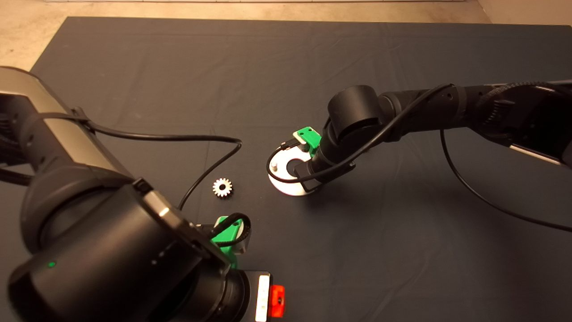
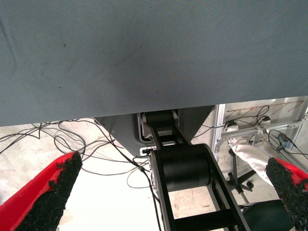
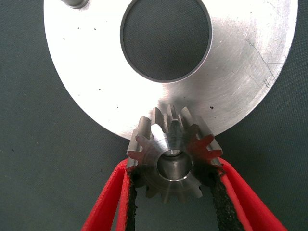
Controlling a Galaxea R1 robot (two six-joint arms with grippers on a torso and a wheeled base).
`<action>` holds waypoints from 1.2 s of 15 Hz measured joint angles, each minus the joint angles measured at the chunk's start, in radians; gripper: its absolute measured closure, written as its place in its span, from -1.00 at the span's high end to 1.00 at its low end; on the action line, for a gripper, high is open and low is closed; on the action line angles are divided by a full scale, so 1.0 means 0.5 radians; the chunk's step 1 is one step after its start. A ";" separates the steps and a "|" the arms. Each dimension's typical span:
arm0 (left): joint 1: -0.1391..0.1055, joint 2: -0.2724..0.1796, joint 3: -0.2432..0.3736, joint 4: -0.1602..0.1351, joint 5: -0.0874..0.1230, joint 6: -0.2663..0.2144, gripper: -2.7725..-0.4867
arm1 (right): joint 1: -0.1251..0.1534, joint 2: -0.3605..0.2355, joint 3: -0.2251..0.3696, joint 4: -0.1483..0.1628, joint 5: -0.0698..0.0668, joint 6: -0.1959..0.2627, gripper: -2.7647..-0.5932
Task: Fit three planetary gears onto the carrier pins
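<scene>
The right claw (image 3: 173, 180) clamps a gear (image 3: 174, 154) at the disc (image 3: 96, 86) rim; the left claw (image 2: 168, 192) (fingers apart) waits nearer, off the disc.

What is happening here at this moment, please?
The right gripper holds one planetary gear between its fingers over the edge of the shiny disc, away from the free pin. Another gear lies loose on the mat. The left gripper waits open at the lower left, holding nothing.
</scene>
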 joint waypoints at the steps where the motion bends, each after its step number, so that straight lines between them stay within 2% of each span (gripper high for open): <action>1: 0.000 0.000 0.000 0.000 0.000 0.000 1.00 | 0.000 0.001 0.000 0.000 0.000 0.000 -0.67; 5: -0.001 0.000 0.000 0.000 0.000 0.000 1.00 | 0.006 0.000 0.005 -0.002 0.000 0.001 -0.59; 8: -0.001 0.000 0.000 0.000 0.000 0.000 1.00 | 0.011 -0.004 0.008 -0.004 -0.002 0.001 -0.38; 11: 0.000 0.000 0.000 0.000 0.000 0.000 1.00 | 0.011 -0.005 0.009 -0.004 -0.001 0.001 -0.36; 13: -0.001 0.000 0.000 0.000 0.000 0.000 1.00 | 0.013 -0.014 0.011 -0.004 0.001 0.001 -0.24; 15: 0.000 0.000 0.000 0.000 0.000 0.000 1.00 | 0.042 -0.033 0.012 -0.005 -0.002 0.002 -0.08; 18: 0.000 0.000 0.000 0.000 0.000 0.000 1.00 | 0.109 -0.044 0.018 -0.006 -0.003 0.002 -0.07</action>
